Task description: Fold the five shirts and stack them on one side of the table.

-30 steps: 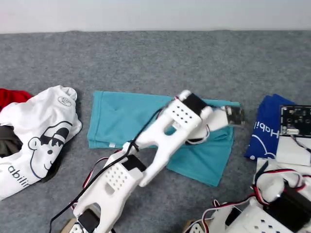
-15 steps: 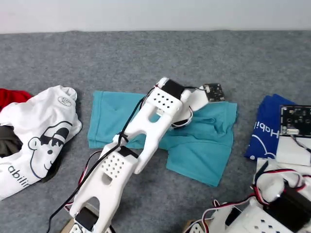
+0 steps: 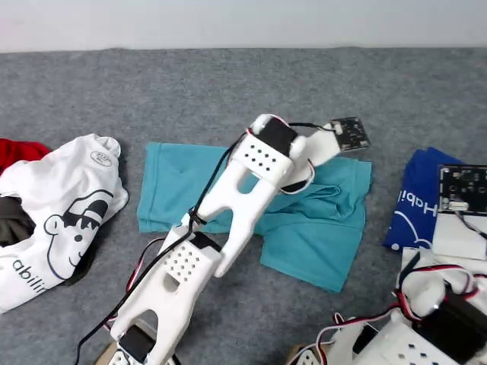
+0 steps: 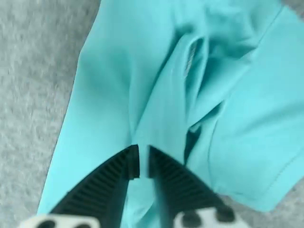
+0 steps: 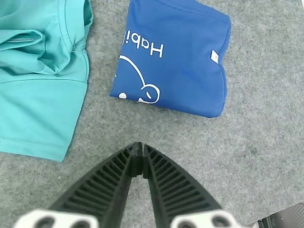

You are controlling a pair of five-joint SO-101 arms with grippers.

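A teal shirt [image 3: 190, 186] lies spread in the middle of the grey table, bunched into folds on its right part. My left gripper [image 4: 139, 164] is slightly open just above the teal shirt [image 4: 118, 85], holding nothing; in the high view the left gripper [image 3: 323, 156] sits over the shirt's far part, right of the middle. A folded blue shirt [image 3: 415, 201] lies at the right. My right gripper [image 5: 139, 159] is shut on nothing above bare table, just short of the blue shirt [image 5: 175, 61] and beside the teal shirt's [image 5: 38, 71] edge.
A crumpled white shirt [image 3: 68, 205] lies at the left, over a dark garment [image 3: 11, 220], with a red one [image 3: 19, 152] behind it. The right arm's base [image 3: 434, 304] and cables crowd the near right corner. Bare table lies along the far side.
My left gripper moved from the teal shirt's right edge toward the far side, drawing fabric with it. The shirt's right part has bunched and shifted. The right arm stayed still.
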